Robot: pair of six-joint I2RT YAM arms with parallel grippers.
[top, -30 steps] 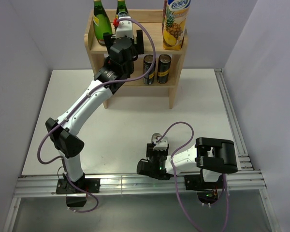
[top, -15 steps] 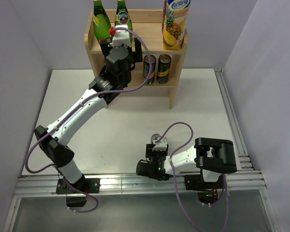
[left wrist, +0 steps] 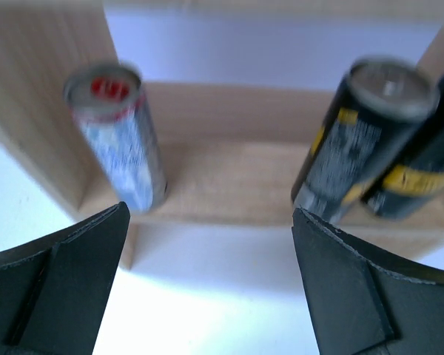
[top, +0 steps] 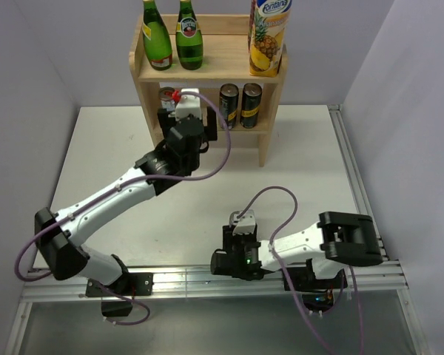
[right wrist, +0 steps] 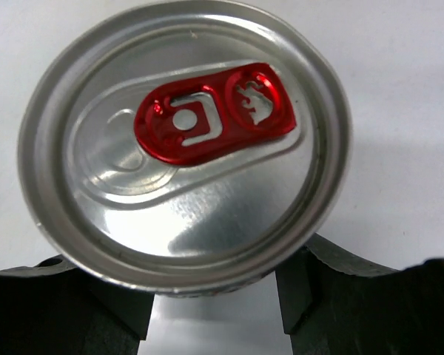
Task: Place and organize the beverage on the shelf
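**Left jaws wide at the lower tier, right jaws clamped on a can**

The left arm reaches diagonally across the white table (top: 311, 163) to the front of the light-wood shelf (top: 226, 53), which stands at the far edge. The left gripper (left wrist: 209, 222) hangs just in front of the lower tier, spread wide with nothing between its fingers.

On the top board, 2 green glass bottles (top: 156, 41) (top: 189, 41) stand upright side by side at the left end. Below them, at the left of the lower tier, stands 1 blue-and-silver can (left wrist: 122, 140) close to the side panel. Further right on that tier, 2 black-and-yellow cans (left wrist: 359, 140) (left wrist: 422, 170) stand just beside each other. A pineapple juice carton (top: 268, 37) stands at the right end of the top board.

Near the front edge of the table, well apart from the shelf, the right gripper (right wrist: 213, 292) is clenched on a red-tab can (right wrist: 185, 140). The can is upright, its silver lid facing the wrist camera. Whether its base touches the table cannot be told.
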